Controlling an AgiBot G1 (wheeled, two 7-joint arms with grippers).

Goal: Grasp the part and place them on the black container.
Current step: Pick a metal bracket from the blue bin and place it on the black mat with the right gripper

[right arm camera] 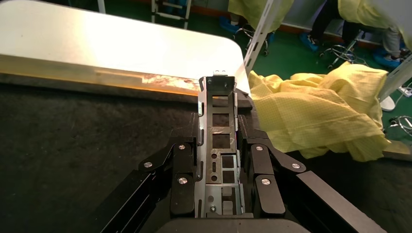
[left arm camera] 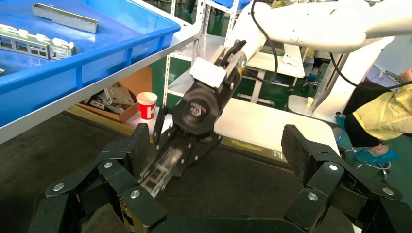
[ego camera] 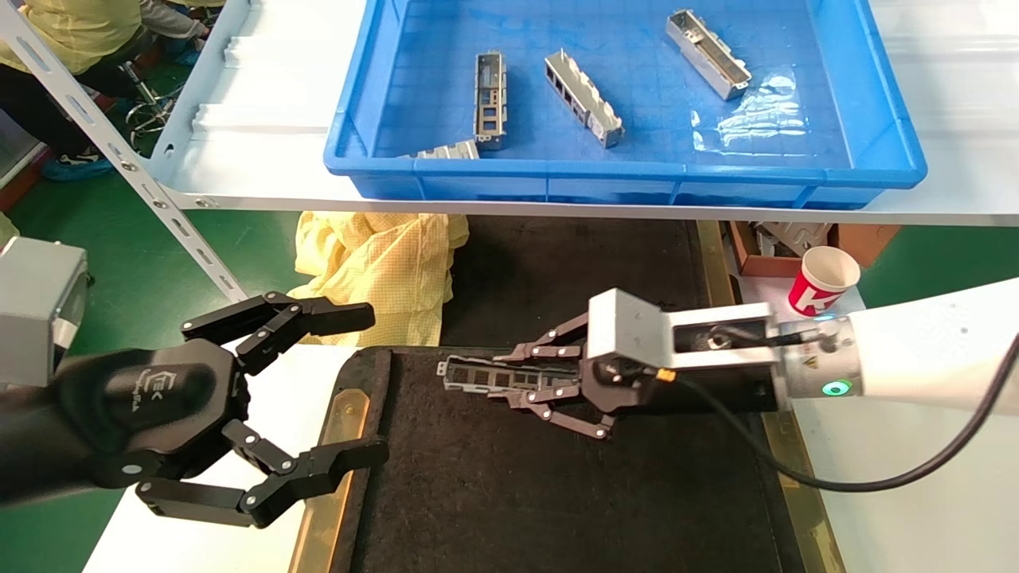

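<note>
Head view first: your right gripper is clamped on the part, holding it lengthwise between the fingers over the far end of the black container. You cannot tell from here whether the part touches the container's surface. Your left gripper hangs at the container's left edge, above its brass-coloured strip, jaws spread wide and holding nothing. Beyond the container, on the raised shelf, the blue bin holds four more silver housings. A yellow garment lies under the shelf, and a paper cup stands off the container's right far corner.

Left wrist view: you see both left fingers set far apart, with the right gripper between them farther off, closed on the part above the container.

Right wrist view: the part sits pinched between the two right fingers, its cut-outs facing up, over the black container.
</note>
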